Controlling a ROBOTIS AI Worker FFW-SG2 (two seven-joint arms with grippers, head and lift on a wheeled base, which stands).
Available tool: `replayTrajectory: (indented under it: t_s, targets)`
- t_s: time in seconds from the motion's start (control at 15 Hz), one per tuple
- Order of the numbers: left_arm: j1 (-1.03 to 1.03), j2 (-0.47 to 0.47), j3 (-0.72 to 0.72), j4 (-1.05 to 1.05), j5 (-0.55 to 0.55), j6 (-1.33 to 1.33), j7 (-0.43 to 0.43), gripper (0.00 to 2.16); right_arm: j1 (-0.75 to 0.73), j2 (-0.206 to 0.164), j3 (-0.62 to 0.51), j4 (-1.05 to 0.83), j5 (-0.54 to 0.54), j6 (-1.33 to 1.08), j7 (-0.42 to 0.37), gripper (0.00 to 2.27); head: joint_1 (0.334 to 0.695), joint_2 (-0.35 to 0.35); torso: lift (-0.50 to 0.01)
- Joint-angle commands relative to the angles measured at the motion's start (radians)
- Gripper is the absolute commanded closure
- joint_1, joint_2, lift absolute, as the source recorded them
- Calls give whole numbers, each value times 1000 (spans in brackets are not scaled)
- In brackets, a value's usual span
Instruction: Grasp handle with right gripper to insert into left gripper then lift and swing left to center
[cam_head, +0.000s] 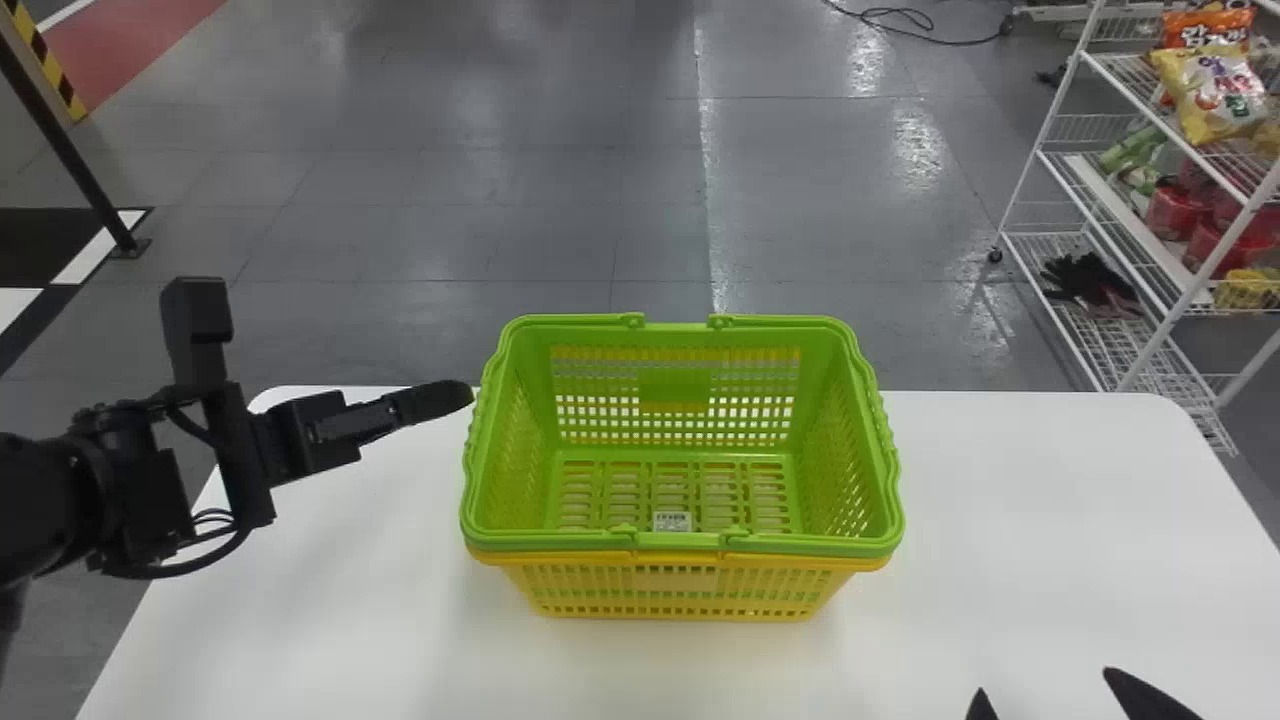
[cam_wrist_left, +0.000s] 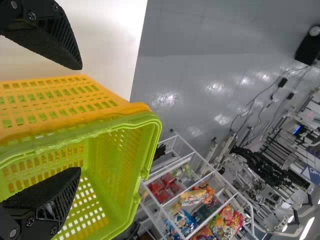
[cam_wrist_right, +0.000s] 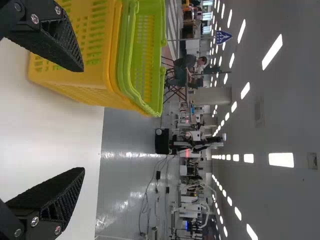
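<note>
A green basket (cam_head: 672, 540) is nested in a yellow basket (cam_head: 680, 590) on the white table. My left gripper (cam_head: 435, 400) is at the baskets' left side, near the green rim; in the left wrist view my left gripper (cam_wrist_left: 80, 120) stands open, the green basket (cam_wrist_left: 107, 165) and yellow basket (cam_wrist_left: 65, 102) beyond its fingers. My right gripper (cam_head: 1045, 685) is low at the front right, apart from the baskets. In the right wrist view my right gripper (cam_wrist_right: 82, 120) is open with nothing between its fingers. The green handles lie folded along the rim.
The white table (cam_head: 1040, 500) extends on both sides of the baskets. A white wire shelf (cam_head: 1070, 190) with snack bags and other goods stands behind on the right. A dark post (cam_head: 75, 150) stands at the back left.
</note>
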Motion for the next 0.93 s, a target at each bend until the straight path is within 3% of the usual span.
replayTrajectory:
  t_s: [0.0,0.53,0.87]
  targets:
    - [-54,0,-1,67,20,48,-22,90,0,7,-5,3,0,0,9,97,695,27,-93]
    - [-130,0,9,172,56,177,-74,90,-6,8,-12,18,0,-3,12,100,695,-7,-93]
    - [-121,1,20,158,146,229,-83,90,-17,10,-12,35,0,-3,12,100,695,-19,-93]
